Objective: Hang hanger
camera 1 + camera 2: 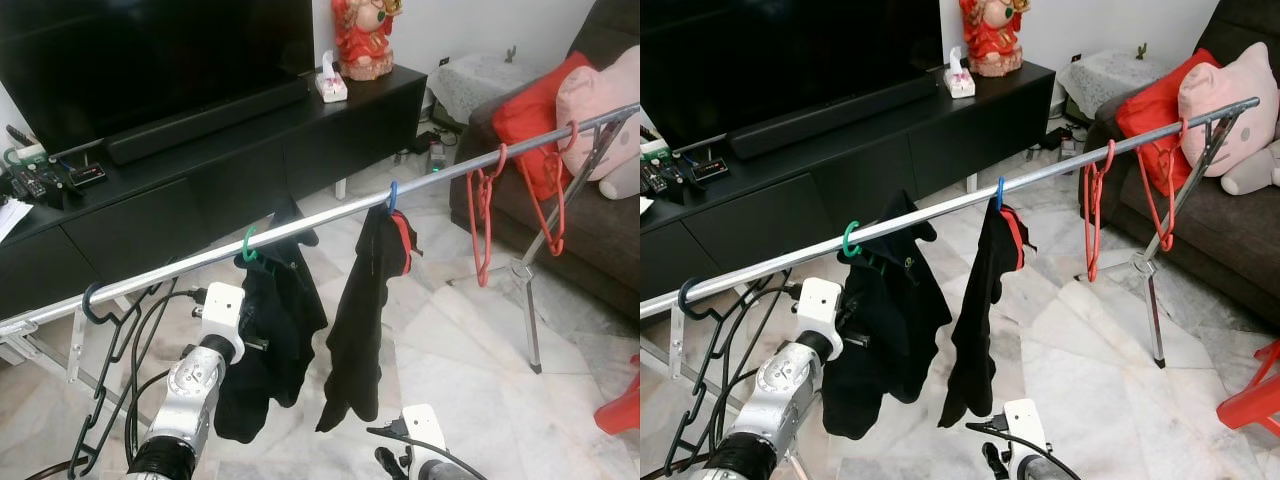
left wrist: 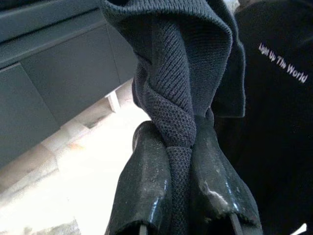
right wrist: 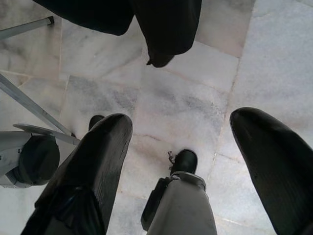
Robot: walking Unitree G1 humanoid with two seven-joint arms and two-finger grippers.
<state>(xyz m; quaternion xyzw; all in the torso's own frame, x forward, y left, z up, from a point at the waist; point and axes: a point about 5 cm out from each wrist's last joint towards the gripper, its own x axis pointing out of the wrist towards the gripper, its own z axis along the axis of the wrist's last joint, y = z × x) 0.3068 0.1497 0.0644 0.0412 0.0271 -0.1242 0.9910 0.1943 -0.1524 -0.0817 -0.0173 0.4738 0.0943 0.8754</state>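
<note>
I'm holding the left gripper [image 2: 178, 191] pinched on a fold of the dark ribbed knit garment [image 1: 268, 330], which is hanging from the green plastic hanger [image 1: 249, 246] on the slanted silver metal rail [image 1: 320, 222]. The hook is already sitting over the rail at about 9 o'clock from the blue-hooked hanger carrying a black garment with red trim [image 1: 372, 300].

Risk as I'm reading it: I'm gripping cloth, not the hanger. If I'm pulling back with the fingers [image 2: 146, 186] clamped, I'm dragging the knit off the hanger's shoulders or tipping the hook off the rail. The rail is sloping, so the hanger may also be sliding toward the black wire hangers [image 1: 110, 370] at the low end.

The garment's long axis is running vertical, hem toward 6 o'clock, hook at 12.

The right gripper [image 3: 181, 161] is hanging low over the marble floor [image 3: 195, 73], fingers spread, holding nothing.
</note>
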